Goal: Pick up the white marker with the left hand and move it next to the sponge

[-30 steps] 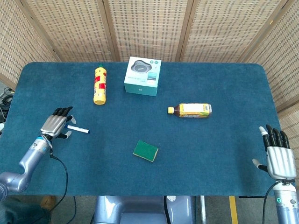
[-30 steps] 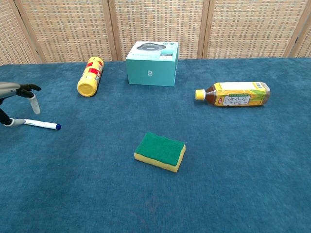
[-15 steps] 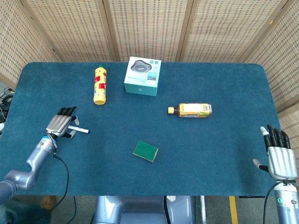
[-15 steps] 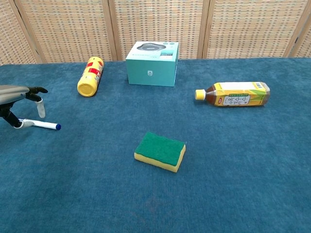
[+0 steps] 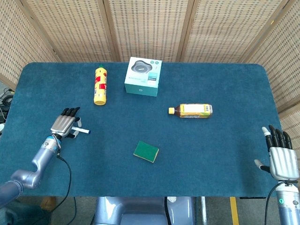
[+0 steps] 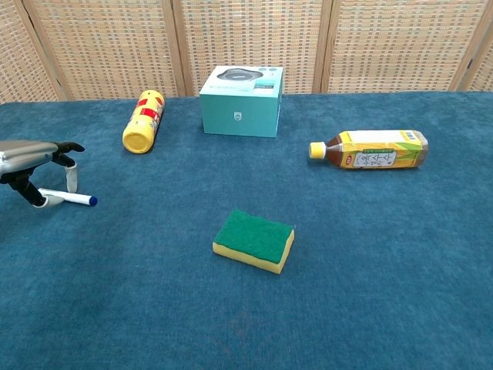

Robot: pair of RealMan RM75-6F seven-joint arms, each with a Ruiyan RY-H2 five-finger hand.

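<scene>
Left robot hand (image 5: 64,126) flat over white marker (image 6: 71,198)

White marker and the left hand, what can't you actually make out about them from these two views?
- Head view: the left hand covers only the rear end of the white marker; most of its length shows, so fingers-to-marker contact is hidden.
- Chest view: the left hand is cut off by the left edge, and its fingers hang over the marker's rear end, so whether it is gripped cannot be told.
- Marker print: too small in both views.
</scene>
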